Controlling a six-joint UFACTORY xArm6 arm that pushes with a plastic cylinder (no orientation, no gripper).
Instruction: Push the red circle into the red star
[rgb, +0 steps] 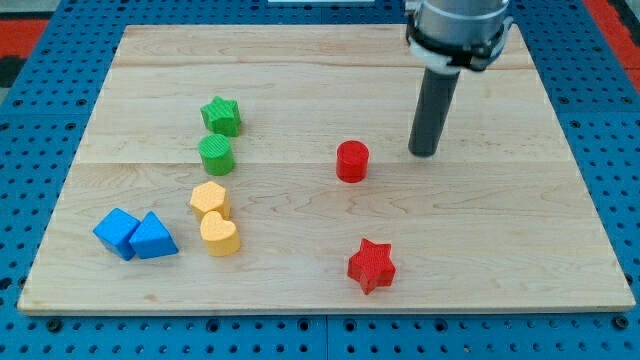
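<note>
Where wood runs smooth, my tip (424, 152) nears the red circle (352, 160).

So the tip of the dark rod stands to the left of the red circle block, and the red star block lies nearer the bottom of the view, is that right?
Not quite. The camera view shows my tip to the right of the red circle block, slightly higher and apart from it. The red star block does lie nearer the view's bottom.

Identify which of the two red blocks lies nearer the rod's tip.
The red circle, just to the view's left of my tip. The red star sits much farther off, toward the view's bottom of the board.
</note>
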